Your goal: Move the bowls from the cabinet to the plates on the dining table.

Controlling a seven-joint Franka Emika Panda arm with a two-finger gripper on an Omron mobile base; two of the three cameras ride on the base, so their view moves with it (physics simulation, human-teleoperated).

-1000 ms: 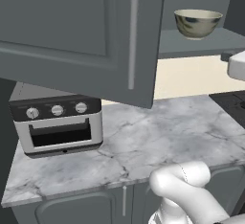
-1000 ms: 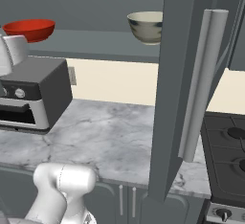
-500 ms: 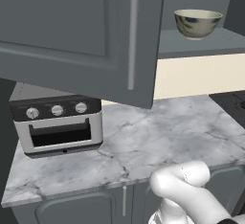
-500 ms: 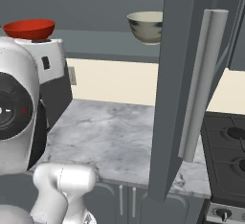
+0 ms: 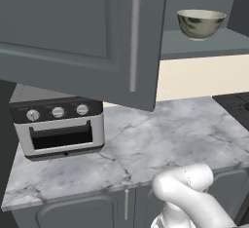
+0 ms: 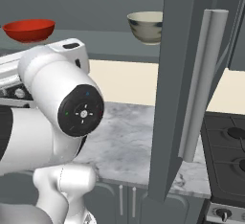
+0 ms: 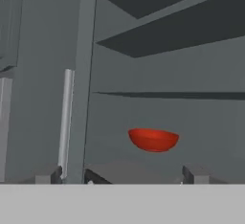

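The cabinet (image 5: pixel 73 27) stands with its doors open. On its lower shelf sit the bowls: a cream-beige bowl (image 5: pixel 201 23) (image 6: pixel 146 27) and, further left, a red bowl (image 6: pixel 28 29). In the hand view the red bowl (image 7: pixel 153 139) lies ahead, a little right of centre on the grey shelf, some way off. My gripper (image 7: pixel 120 176) is open, its two dark fingertips (image 7: pixel 194 173) wide apart with nothing between them. The plates and the dining table are out of view.
A toaster oven (image 5: pixel 58 129) stands at the left of the marble counter (image 5: pixel 160 139) under the cabinet. An open door with a long silver handle (image 6: pixel 201 89) juts out at the right, above a stove (image 6: pixel 229 156). My arm's wrist (image 6: pixel 62 113) fills the left.
My arm has swung up and in front of the right base camera, now hiding the toaster oven there. The bowls and doors have not moved.
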